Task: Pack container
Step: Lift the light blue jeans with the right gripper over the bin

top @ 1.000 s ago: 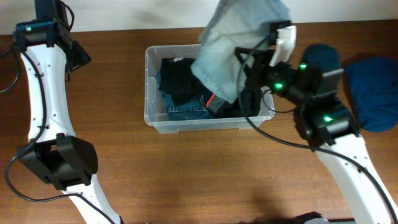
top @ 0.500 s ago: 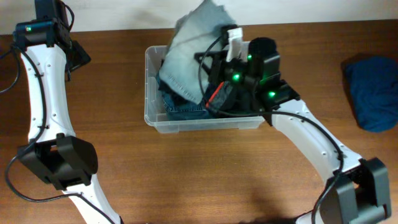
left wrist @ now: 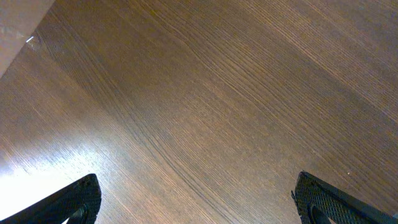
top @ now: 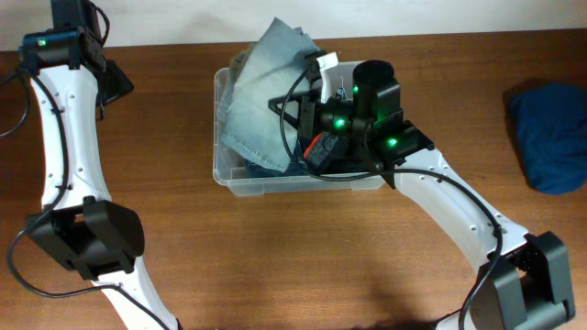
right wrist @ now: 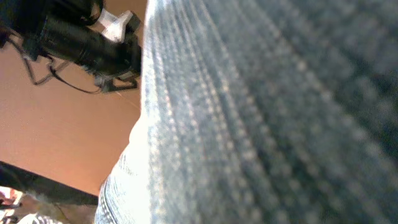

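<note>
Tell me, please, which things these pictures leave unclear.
1. Right gripper: jaws hidden overhead by the denim garment; the right wrist view is mostly blurred denim.
2. Container: overhead, the garment and right arm cover most contents.
3. Left gripper: the left wrist view's bottom edge cuts all but the fingertips.
4. Blue cloth: cut by the overhead view's right edge.

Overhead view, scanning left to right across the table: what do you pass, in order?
left arm → container → blue cloth
</note>
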`<state>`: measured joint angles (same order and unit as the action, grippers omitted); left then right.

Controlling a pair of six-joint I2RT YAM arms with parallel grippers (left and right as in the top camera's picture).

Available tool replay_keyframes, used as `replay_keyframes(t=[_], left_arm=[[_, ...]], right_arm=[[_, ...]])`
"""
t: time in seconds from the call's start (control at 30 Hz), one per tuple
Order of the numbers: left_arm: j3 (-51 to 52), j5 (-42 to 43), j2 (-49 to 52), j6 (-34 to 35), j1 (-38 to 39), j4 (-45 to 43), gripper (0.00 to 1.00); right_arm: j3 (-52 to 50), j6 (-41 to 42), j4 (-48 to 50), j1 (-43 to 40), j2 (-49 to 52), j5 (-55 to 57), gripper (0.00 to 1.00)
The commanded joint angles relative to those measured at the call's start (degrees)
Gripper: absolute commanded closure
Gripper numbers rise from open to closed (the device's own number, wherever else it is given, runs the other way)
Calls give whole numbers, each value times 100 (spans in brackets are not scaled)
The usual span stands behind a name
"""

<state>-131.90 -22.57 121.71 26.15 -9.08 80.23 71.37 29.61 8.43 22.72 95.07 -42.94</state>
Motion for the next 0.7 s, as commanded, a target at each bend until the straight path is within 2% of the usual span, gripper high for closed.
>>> replay_keyframes(t=[0.0, 0.17, 0.67], left_arm=[[-4, -35, 20, -2, -9, 0, 1], [-4, -35, 20, -2, -9, 0, 1], [-4, -35, 20, -2, -9, 0, 1]], right_arm=[[258, 470, 715, 24, -168, -415, 96], [258, 1021, 1449, 26, -168, -511, 96], [258, 949, 767, 26, 127, -817, 96]])
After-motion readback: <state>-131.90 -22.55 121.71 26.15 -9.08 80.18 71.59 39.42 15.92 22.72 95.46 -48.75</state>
